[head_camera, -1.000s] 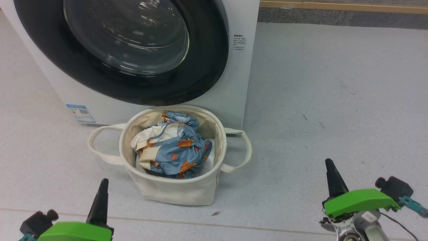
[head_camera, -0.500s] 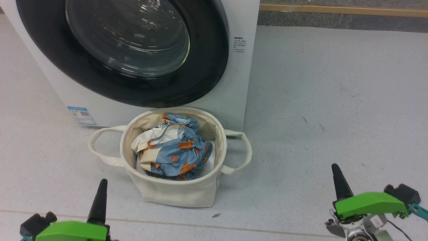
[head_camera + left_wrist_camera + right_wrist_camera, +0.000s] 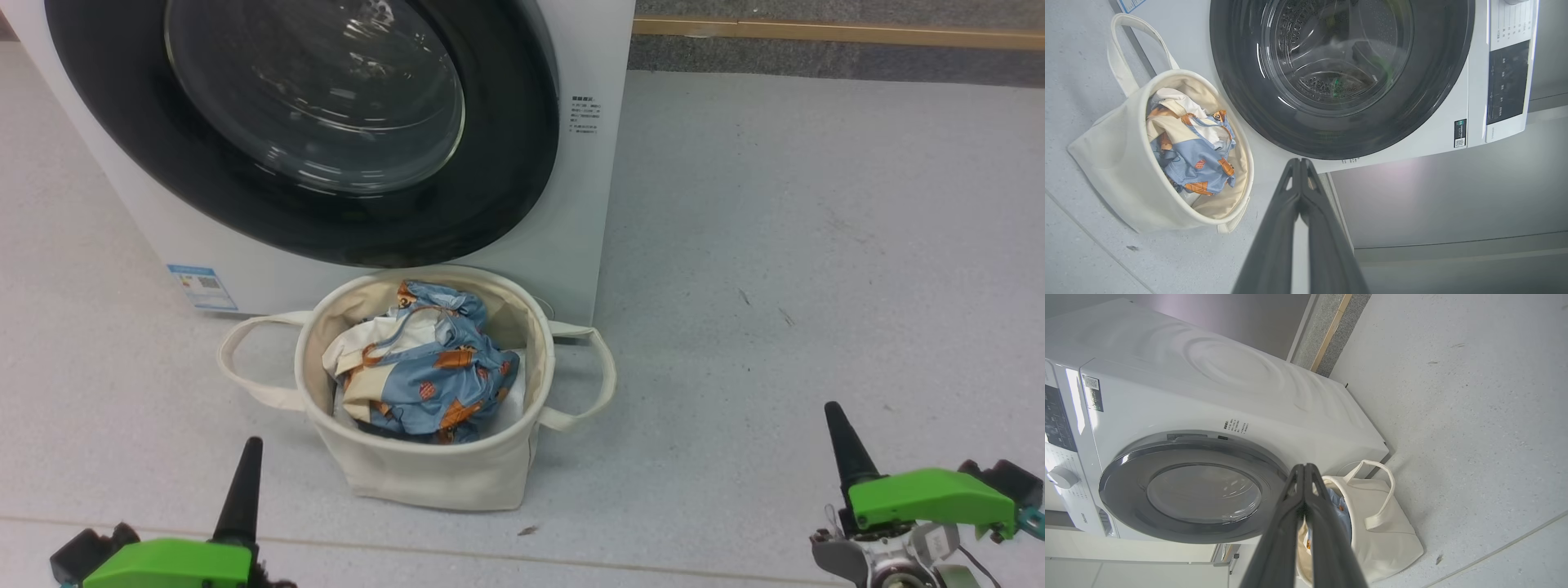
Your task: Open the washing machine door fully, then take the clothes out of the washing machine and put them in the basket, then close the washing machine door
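- Speckled grey floor (image 3: 775,245) is what I'm parked on. Both arms sit low at the near edge of the head view, well apart from everything else.
- On the left gripper (image 3: 1300,163) the two dark fingers are pressed together at the tips with nothing between them. The right gripper (image 3: 1304,467) is clenched the same way and is empty.
- Next out, the basket (image 3: 424,482) stands upright just in front of the washer, one loop handle out to each side. The clothes (image 3: 433,376), blue with orange figures and cream parts, lie bunched inside it below the rim.
- Behind it, the washing machine door (image 3: 490,163) reads as shut. In the right wrist view its black rim lies flush on the white front of the washing machine (image 3: 584,229). Through the glass in the left wrist view I see bare steel drum and no fabric.
- My judgement is that all three parts look done, so the step in hand is only checking and parking. I can't confirm from these views that the latch caught.
- If I decide on a confirming push, I'd use a clenched fingertip on the black rim, not the glass bowl. I'd come in above the basket so I don't hook a handle or tip the soft tub.
- Farthest back, a wooden skirting strip (image 3: 816,33) runs along the wall.
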Robot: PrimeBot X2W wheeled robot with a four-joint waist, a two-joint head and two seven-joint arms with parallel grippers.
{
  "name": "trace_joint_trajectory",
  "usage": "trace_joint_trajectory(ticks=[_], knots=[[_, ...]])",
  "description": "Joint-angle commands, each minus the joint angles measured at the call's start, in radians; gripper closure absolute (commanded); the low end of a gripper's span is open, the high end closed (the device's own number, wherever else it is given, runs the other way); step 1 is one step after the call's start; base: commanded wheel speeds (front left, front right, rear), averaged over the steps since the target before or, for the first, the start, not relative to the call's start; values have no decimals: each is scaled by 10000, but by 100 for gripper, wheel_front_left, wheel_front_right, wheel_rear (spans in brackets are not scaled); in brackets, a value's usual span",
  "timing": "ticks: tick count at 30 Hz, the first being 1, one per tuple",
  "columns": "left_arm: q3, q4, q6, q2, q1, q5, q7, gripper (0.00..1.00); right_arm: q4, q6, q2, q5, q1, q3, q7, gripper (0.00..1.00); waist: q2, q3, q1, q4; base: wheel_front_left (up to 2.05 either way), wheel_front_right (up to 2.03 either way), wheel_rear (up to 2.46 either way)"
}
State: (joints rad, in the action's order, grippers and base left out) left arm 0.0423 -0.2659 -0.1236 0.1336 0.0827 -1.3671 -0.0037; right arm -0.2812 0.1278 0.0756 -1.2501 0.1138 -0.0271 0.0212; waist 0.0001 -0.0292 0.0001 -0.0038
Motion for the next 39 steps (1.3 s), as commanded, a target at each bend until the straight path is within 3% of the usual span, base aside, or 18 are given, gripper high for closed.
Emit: trace_joint_trajectory(ticks=[1, 39], knots=[[-422, 261, -51, 25, 271, -211, 98, 100, 365, 21, 106, -346, 113, -27, -90, 100, -1, 13, 0, 2, 0, 0, 0], [-1455, 209, -71, -753, 244, -2502, 1085, 100, 387, 29, 17, -3898, -92, 1034, -1042, 100, -1, 261, 0, 38, 0, 0, 0]])
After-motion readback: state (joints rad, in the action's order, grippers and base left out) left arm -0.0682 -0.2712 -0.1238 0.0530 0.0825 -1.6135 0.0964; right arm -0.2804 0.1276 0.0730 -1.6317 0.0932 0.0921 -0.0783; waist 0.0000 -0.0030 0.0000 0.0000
